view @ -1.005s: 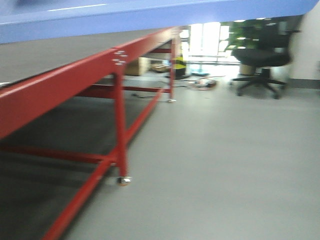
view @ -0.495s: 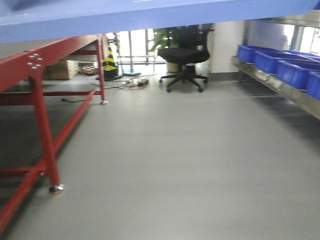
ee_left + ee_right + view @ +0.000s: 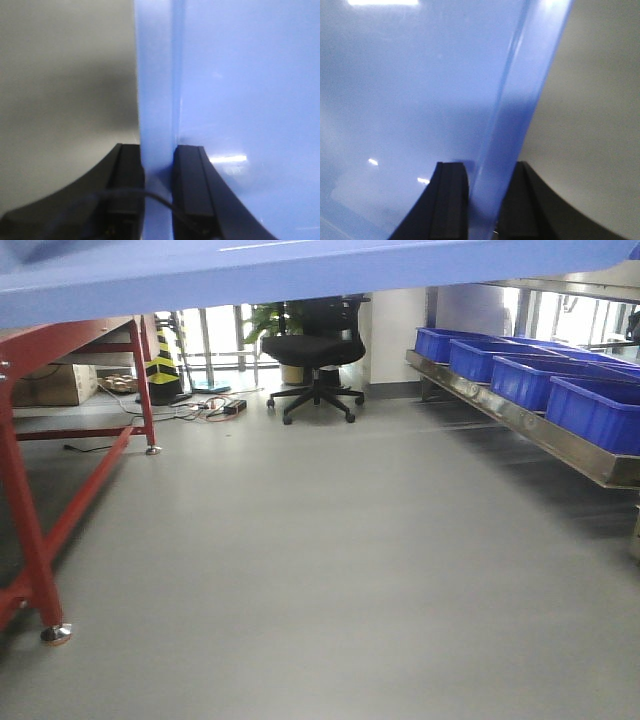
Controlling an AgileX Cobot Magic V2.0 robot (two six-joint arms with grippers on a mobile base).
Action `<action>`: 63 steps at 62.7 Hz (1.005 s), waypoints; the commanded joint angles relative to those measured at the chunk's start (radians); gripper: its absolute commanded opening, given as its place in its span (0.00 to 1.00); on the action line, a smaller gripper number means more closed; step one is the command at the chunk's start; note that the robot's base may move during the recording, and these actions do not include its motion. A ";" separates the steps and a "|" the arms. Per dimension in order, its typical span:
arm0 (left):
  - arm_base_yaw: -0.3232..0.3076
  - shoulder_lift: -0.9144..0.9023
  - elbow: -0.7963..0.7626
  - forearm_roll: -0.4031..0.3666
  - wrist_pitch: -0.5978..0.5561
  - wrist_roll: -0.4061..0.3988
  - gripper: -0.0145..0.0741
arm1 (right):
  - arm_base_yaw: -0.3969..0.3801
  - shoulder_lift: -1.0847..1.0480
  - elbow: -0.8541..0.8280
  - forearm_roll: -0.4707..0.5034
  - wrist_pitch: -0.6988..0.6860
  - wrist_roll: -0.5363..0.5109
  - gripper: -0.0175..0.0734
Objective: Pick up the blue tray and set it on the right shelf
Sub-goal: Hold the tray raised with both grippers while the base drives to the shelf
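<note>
The blue tray (image 3: pixel 300 270) is held up in the air and fills the top of the front view as a pale blue band. My left gripper (image 3: pixel 158 165) is shut on the tray's left rim (image 3: pixel 156 90). My right gripper (image 3: pixel 485 185) is shut on the tray's right rim (image 3: pixel 520 100). The tray's glossy floor fills one side of both wrist views. The right shelf (image 3: pixel 540 430), a metal rack with a shiny steel front rail, runs along the right side of the front view.
Several deep dark blue bins (image 3: pixel 590 405) stand in a row on the right shelf. The red-framed table (image 3: pixel 40 440) is at the left. A black office chair (image 3: pixel 310 350) and a striped cone (image 3: pixel 160 365) stand at the back, across grey floor (image 3: pixel 330 570).
The view has swung to the right: the red table slid off to the left, and the shelf with its blue bins came in at the right. The tray stays held by both grippers.
</note>
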 commanded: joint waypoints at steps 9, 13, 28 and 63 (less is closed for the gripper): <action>-0.004 -0.031 -0.026 -0.009 0.084 0.013 0.11 | 0.001 -0.028 -0.028 0.007 -0.072 -0.031 0.26; -0.004 -0.031 -0.026 -0.009 0.084 0.013 0.11 | 0.001 -0.028 -0.028 0.007 -0.072 -0.031 0.26; -0.004 -0.031 -0.026 -0.009 0.084 0.013 0.11 | 0.001 -0.028 -0.028 0.007 -0.072 -0.031 0.26; -0.004 -0.031 -0.026 -0.009 0.084 0.013 0.11 | 0.001 -0.028 -0.028 0.007 -0.072 -0.031 0.26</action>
